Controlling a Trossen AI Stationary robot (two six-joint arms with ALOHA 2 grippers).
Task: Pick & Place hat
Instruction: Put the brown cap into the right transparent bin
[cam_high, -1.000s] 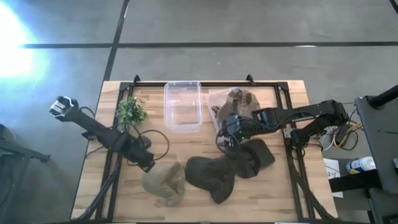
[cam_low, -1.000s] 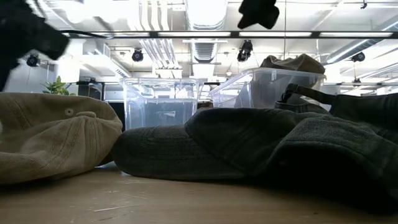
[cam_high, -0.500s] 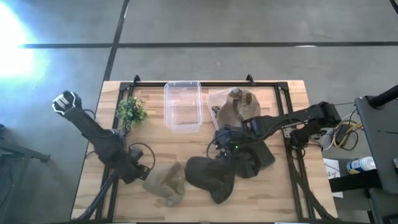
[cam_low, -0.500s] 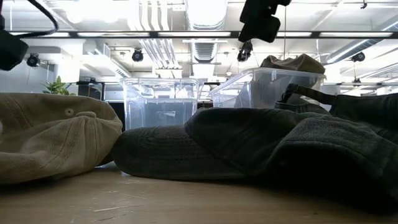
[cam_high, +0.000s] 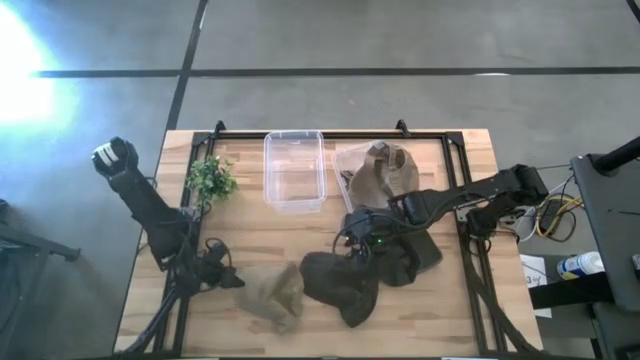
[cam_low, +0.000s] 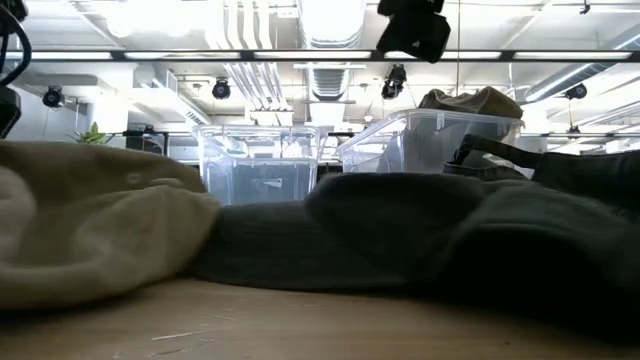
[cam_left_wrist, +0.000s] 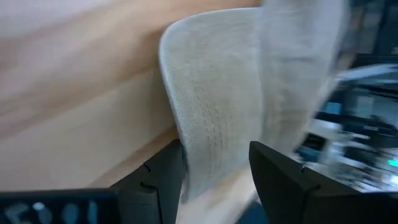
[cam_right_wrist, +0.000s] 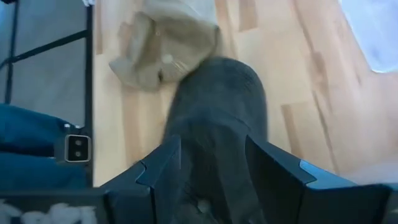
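Your left arm reaches down along the table's left side; its left gripper (cam_high: 228, 279) sits low at the near-left part of the wooden table (cam_high: 290, 230), right at the edge of the tan hat (cam_high: 270, 294); in the left wrist view the two fingers (cam_left_wrist: 158, 177) stand spread with the tan hat's brim (cam_left_wrist: 214, 118) lying between them — whether they press on the cloth you cannot tell from here. Behind that arm, near the table's far-left corner, stands a small green plant (cam_high: 210, 179). Moving right, an empty clear bin (cam_high: 294, 170) rests at the far middle of the table; just beside it a second clear bin (cam_high: 352, 160) holds a brownish hat (cam_high: 383, 172). In front of these, the dark green hat (cam_high: 338, 287) lies touching the tan hat's right side; a further dark hat (cam_high: 412, 252) is heaped against it to the right. Your right arm comes in from the right edge; its right gripper (cam_high: 362, 240) hovers over the far end of the dark green hat — in the right wrist view the fingers (cam_right_wrist: 158, 171) are spread apart with that hat's crown (cam_right_wrist: 217, 118) beneath and between them, nothing pinched.
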